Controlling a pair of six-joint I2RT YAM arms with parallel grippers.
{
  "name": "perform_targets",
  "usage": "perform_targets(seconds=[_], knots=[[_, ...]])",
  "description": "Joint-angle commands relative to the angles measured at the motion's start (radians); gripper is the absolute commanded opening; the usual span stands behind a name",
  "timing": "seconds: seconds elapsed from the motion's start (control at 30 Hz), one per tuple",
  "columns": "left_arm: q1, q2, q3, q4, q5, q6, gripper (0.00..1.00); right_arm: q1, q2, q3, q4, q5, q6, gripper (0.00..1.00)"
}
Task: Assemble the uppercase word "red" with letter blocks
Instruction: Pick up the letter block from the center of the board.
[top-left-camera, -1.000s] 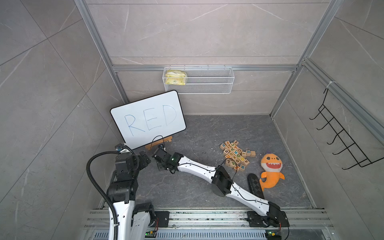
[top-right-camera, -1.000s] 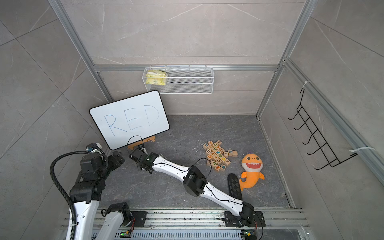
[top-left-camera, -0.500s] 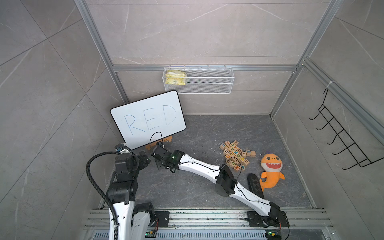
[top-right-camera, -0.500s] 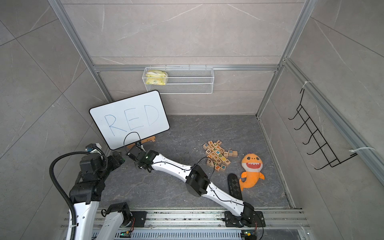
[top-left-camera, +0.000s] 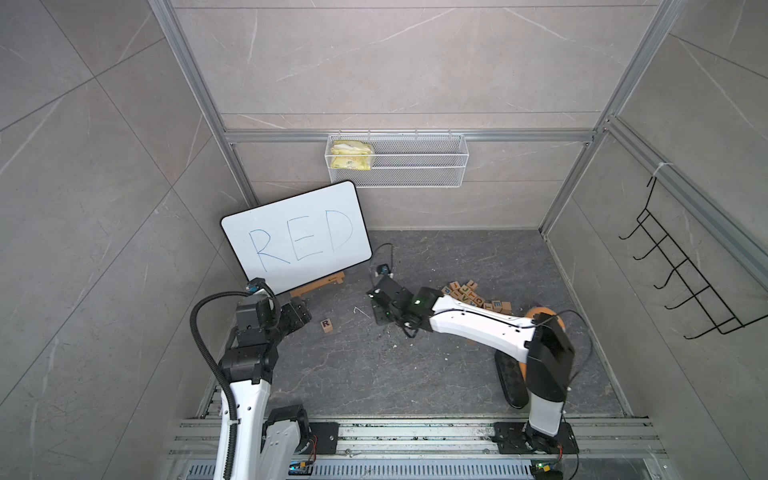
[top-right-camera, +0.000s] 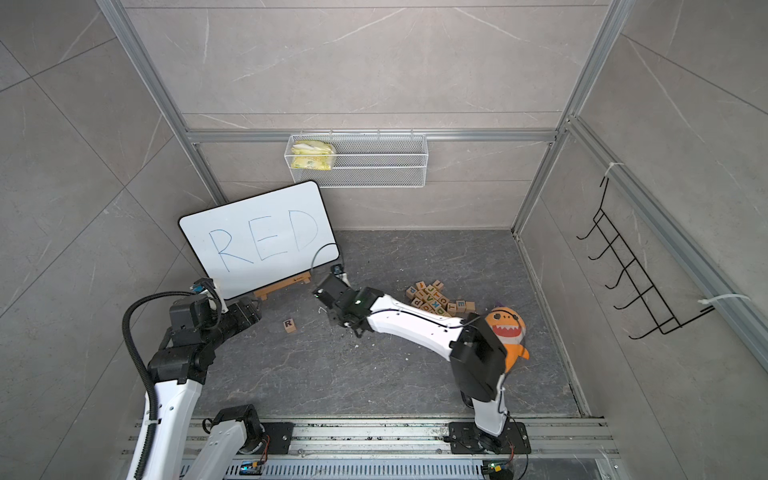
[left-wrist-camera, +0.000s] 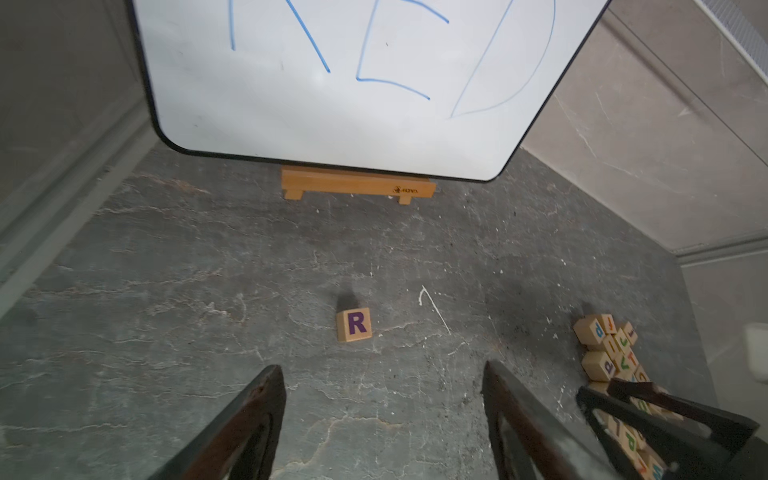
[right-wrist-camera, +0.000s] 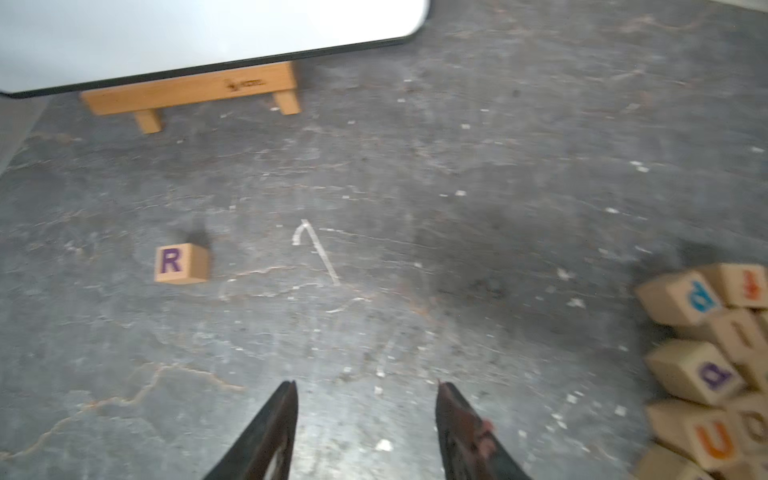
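Note:
One letter block (top-left-camera: 326, 324) (top-right-camera: 289, 324) with a purple R on top lies alone on the dark floor, in front of the white board. My left gripper (top-left-camera: 305, 313) (left-wrist-camera: 382, 370) hovers just left of it, open, with only bare floor between its fingers; the R block (left-wrist-camera: 354, 325) sits just beyond the tips. My right gripper (top-left-camera: 376, 308) (right-wrist-camera: 365, 386) is open and empty, a short way right of the R block (right-wrist-camera: 180, 263). The pile of remaining letter blocks (top-left-camera: 473, 295) (top-right-camera: 436, 300) (right-wrist-camera: 702, 370) lies further right, partly behind the right arm.
The white board (top-left-camera: 297, 241) with blue "RED" leans on a wooden stand (top-left-camera: 318, 286) at the back left. An orange shark plush (top-right-camera: 507, 332) and a black treaded object (top-left-camera: 509, 382) lie at the right. A wire basket (top-left-camera: 397, 160) hangs on the back wall.
My right gripper has drawn back to the right, away from the left gripper. The R block now shows free on the floor between them. The left arm has hardly moved.

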Motion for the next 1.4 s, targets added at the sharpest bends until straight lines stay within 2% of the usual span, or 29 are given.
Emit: perform_targets(seconds=[0.0, 0.07, 0.2, 0.27, 0.33, 0.5, 0.7, 0.93, 1.23, 1.37], knots=[[-0.035, 0.063, 0.034, 0.068, 0.153, -0.023, 0.78, -0.09, -0.203, -0.184, 0.027, 0.07, 0.027, 0.55], [-0.113, 0.095, 0.047, 0.069, 0.131, -0.036, 0.78, -0.146, -0.303, -0.282, 0.011, 0.091, 0.038, 0.55], [-0.388, 0.173, 0.102, 0.047, -0.004, -0.006, 0.78, -0.274, -0.444, -0.425, -0.03, 0.081, 0.083, 0.55], [-0.49, 0.231, 0.141, 0.027, -0.044, 0.025, 0.8, -0.329, -0.494, -0.48, -0.029, 0.081, 0.098, 0.55], [-0.532, 0.287, 0.163, 0.013, -0.054, 0.023, 0.81, -0.384, -0.531, -0.521, -0.023, 0.076, 0.112, 0.55], [-0.543, 0.366, 0.156, 0.017, -0.001, 0.046, 0.82, -0.496, -0.572, -0.571, -0.021, 0.028, 0.124, 0.54], [-0.543, 0.31, 0.088, 0.062, 0.004, 0.065, 0.84, -0.565, -0.56, -0.597, -0.008, 0.005, 0.122, 0.52], [-0.535, 0.293, 0.073, 0.101, 0.031, 0.068, 0.84, -0.579, -0.53, -0.591, 0.01, -0.004, 0.11, 0.52], [-0.526, 0.293, 0.063, 0.104, 0.008, 0.074, 0.85, -0.596, -0.494, -0.569, 0.032, -0.005, 0.096, 0.52], [-0.523, 0.299, 0.068, 0.102, 0.004, 0.072, 0.85, -0.641, -0.457, -0.548, 0.008, -0.007, 0.181, 0.55]])
